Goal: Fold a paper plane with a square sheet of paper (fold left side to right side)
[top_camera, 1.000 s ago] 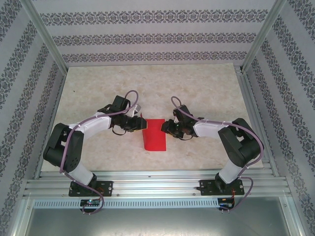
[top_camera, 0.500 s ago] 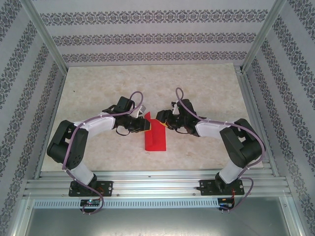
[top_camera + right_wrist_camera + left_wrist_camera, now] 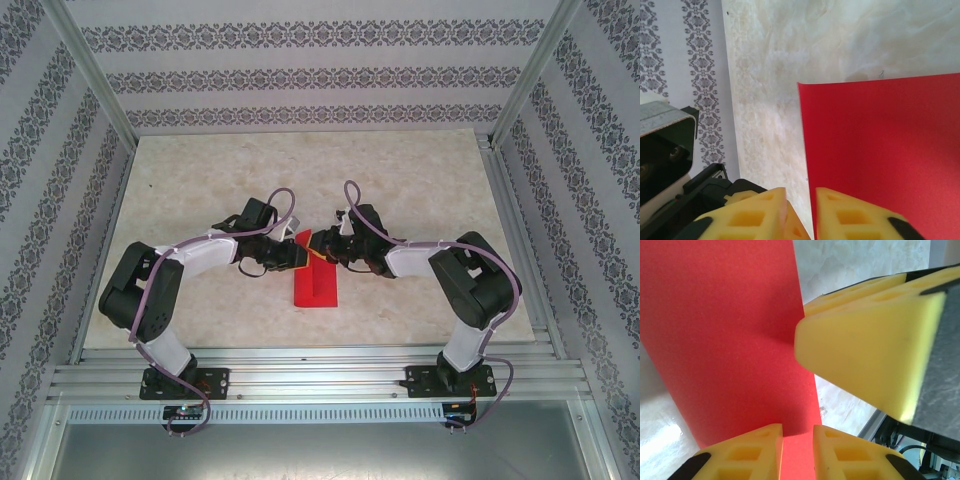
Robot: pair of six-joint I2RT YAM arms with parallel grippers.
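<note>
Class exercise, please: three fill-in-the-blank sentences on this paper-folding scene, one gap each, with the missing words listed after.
1. The square sheet of paper is ___ in colour.
2. The left gripper has fingers of a ___ colour.
3. Seen from above, the left gripper and the right gripper meet at the sheet's ___ end, not its near end.
Missing words: red; yellow; far.
</note>
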